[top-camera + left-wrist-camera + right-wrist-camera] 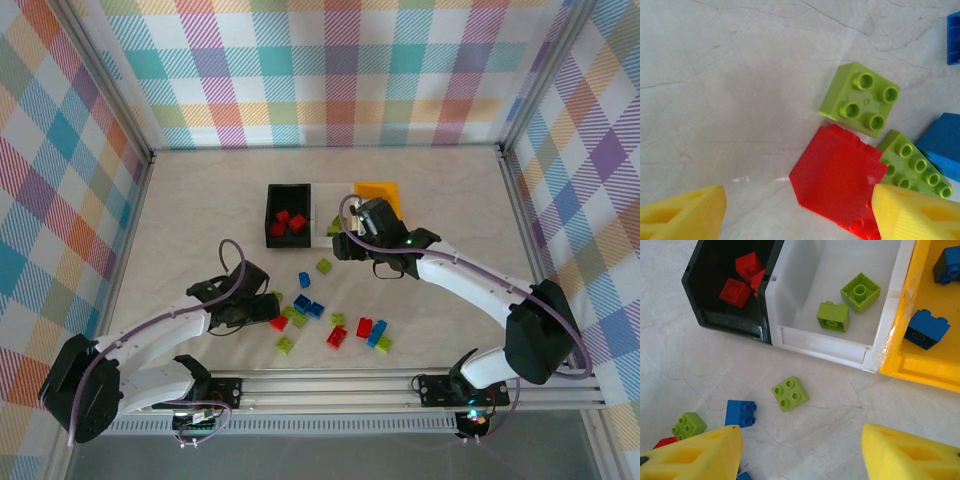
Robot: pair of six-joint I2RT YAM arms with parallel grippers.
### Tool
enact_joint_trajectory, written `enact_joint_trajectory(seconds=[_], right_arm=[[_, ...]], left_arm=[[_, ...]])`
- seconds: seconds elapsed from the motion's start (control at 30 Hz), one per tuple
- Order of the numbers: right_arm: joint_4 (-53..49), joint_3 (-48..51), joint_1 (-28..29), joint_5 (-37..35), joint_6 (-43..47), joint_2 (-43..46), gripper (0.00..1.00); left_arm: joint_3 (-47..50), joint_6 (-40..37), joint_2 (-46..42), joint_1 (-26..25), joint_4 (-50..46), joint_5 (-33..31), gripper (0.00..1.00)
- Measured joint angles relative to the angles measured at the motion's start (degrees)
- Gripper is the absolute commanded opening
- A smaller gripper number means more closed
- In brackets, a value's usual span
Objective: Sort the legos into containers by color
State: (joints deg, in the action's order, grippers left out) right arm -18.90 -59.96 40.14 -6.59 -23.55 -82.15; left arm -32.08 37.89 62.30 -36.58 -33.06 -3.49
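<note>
Well inside table (pixel 200 210) edges: legos (pixel 302 302), 3 containers (pixel 269 216).

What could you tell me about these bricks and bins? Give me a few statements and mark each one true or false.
1. The black bin holds red bricks. True.
2. The white bin is empty. False: two lime green bricks lie in it.
3. Blue bricks lie in the orange-yellow bin. True.
4. The left jaws grip a blue brick. False: they stand open above a loose red brick on the table.
5. Every brick is already in a bin. False: several unsorted bricks lie on the table in front of the bins.
</note>
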Motion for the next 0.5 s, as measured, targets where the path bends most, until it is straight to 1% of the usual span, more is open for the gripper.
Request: enact_joint_trajectory(seconds=[0.07,0.17,0.37,0.43,0.5], right_arm=[[0.0,0.0,-0.1,0.0,0.0,0.0,0.65],[0.0,0.0,-0.1,0.0,0.0,0.0,0.65],[0.0,0.0,-0.1,0.0,0.0,0.0,0.65],[0.0,0.0,-0.1,0.0,0.0,0.0,0.65],[0.0,0.0,-0.1,0.0,0.0,0.1,0.65]], left_arm=[[-0.5,-0.3,-0.8,0.0,-1.2,0.0,0.78],[-1.6,-0.9,0.1,0.0,-1.3,0.2,0.77],[-2.8,-2.2,7.2,0.0,1.0,1.6,0.75],[-3.8,-2.8,9.1,-0.2,2.6,1.7,0.73],[-4.2,-3.0,11.4,-0.3,3.6,1.7,0.68]])
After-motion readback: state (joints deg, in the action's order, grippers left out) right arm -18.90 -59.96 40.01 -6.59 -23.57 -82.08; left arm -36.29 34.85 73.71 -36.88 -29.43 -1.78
